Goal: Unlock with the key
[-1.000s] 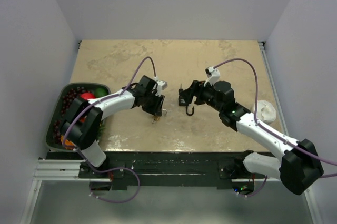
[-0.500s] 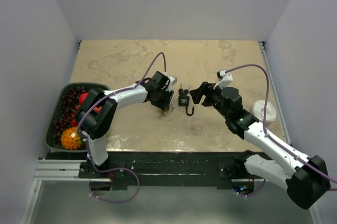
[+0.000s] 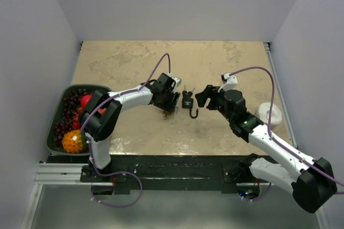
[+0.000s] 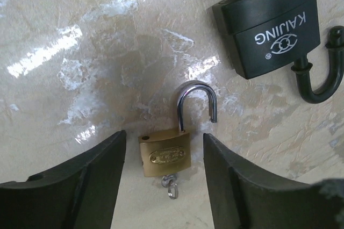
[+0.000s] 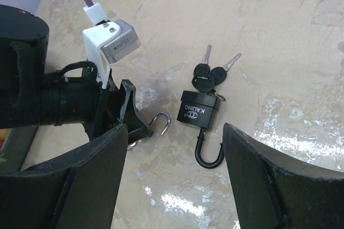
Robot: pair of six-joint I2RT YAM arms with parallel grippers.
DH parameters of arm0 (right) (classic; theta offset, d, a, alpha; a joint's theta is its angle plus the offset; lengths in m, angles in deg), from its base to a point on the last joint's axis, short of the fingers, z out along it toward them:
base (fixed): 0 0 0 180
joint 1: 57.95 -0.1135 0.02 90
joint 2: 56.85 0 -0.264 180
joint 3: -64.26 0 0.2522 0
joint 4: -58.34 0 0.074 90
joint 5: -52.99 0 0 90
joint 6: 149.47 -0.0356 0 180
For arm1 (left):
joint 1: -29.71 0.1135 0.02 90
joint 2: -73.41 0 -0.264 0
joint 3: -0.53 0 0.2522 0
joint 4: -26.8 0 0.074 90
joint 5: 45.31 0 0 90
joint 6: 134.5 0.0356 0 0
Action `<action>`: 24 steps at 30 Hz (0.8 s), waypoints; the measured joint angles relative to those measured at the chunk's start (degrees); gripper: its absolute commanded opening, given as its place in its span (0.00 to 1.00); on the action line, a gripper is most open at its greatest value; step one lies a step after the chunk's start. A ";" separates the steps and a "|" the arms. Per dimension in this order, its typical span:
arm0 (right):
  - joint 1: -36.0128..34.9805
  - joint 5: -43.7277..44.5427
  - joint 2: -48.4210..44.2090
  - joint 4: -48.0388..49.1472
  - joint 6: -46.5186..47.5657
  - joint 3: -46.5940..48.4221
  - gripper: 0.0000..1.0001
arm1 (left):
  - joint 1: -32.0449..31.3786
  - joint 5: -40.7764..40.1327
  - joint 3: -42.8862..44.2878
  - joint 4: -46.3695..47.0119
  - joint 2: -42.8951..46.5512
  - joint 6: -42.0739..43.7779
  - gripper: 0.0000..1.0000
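Observation:
A small brass padlock lies on the table with its silver shackle swung open and a key in its base. My left gripper is open, one finger on each side of the padlock, not touching it. A black padlock with its shackle open lies just right of it, with black-headed keys in its base. My right gripper is open and empty, above and right of the black padlock. In the top view the black padlock lies between the left gripper and the right gripper.
A dark tray of fruit and berries hangs at the table's left edge. A white round object sits at the right edge. Grey walls close in the table on three sides.
The left gripper has moved right, over to the brass padlock beside the black one. The right gripper has drawn back to the right.

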 measured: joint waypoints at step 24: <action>0.00 -0.13 8.22 2.91 0.20 1.64 0.75 | 0.31 -8.61 -13.14 18.25 16.09 -2.40 0.99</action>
